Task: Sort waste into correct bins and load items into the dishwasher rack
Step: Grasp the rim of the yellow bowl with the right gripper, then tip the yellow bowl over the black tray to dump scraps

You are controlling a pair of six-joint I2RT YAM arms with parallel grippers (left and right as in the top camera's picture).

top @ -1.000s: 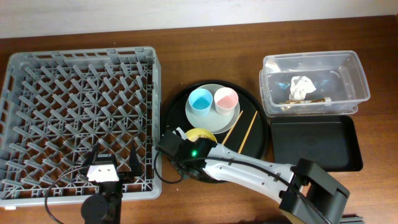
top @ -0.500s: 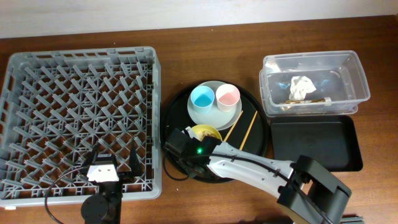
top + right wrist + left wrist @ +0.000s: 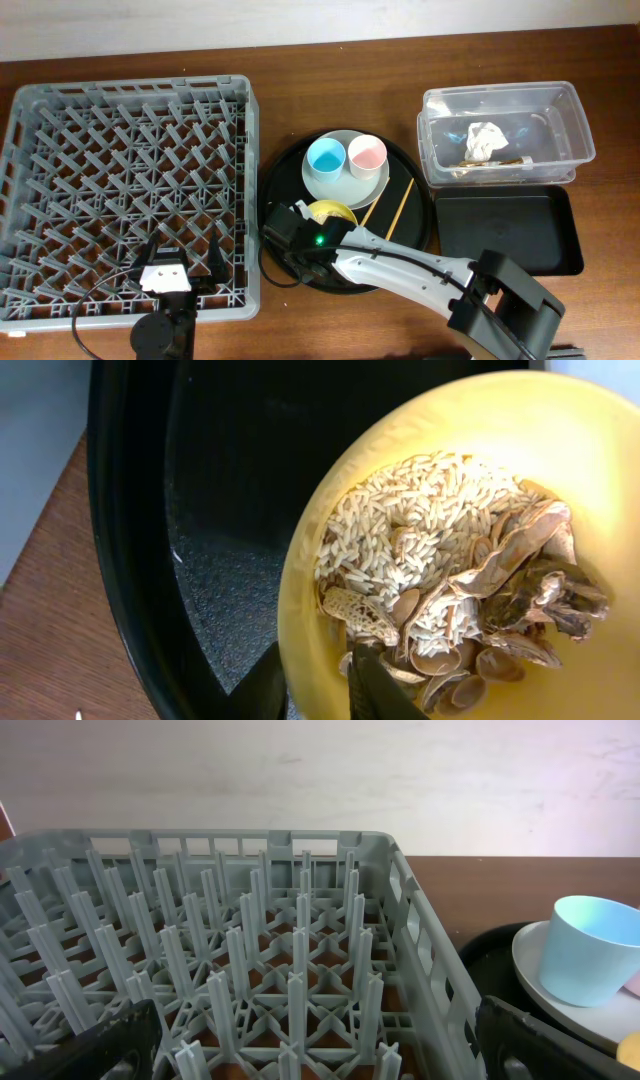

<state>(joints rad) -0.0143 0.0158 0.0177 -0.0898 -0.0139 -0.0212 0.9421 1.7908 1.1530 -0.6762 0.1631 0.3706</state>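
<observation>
- Yellow bowl [image 3: 590,470] is sitting near the front edge of the round black tray [image 3: 140,510]. The right gripper [image 3: 315,685] is closing around its rim, one finger inside the wall and the other outside.
- Inside the bowl, white rice grains [image 3: 420,520] are lying against a heap of brownish food scraps [image 3: 500,590] that are looking like shells and husks. The inner finger is sitting just beside the nearest of them.
- On the same round tray, just beyond the bowl, the pale plate [image 3: 378,182] is carrying the light-blue cup [image 3: 324,158] and the pink cup [image 3: 365,154]. Both are standing upright, side by side.
- The wooden chopsticks [image 3: 403,208] are lying on the tray to the right of the plate, slanting and nearly parallel.
- Further right, the clear tub [image 3: 575,110] is holding the crumpled white tissue [image 3: 485,140] and some brownish bits. The black rectangular tray [image 3: 505,232] is lying just in front of it.
- Left of the round tray, the grey dishwasher rack [image 3: 135,88] is taking up that side of the table [image 3: 330,60].
- The left gripper [image 3: 185,262] is hovering over the rack's near edge, well apart from the bowl, with its jaws spread wide.
</observation>
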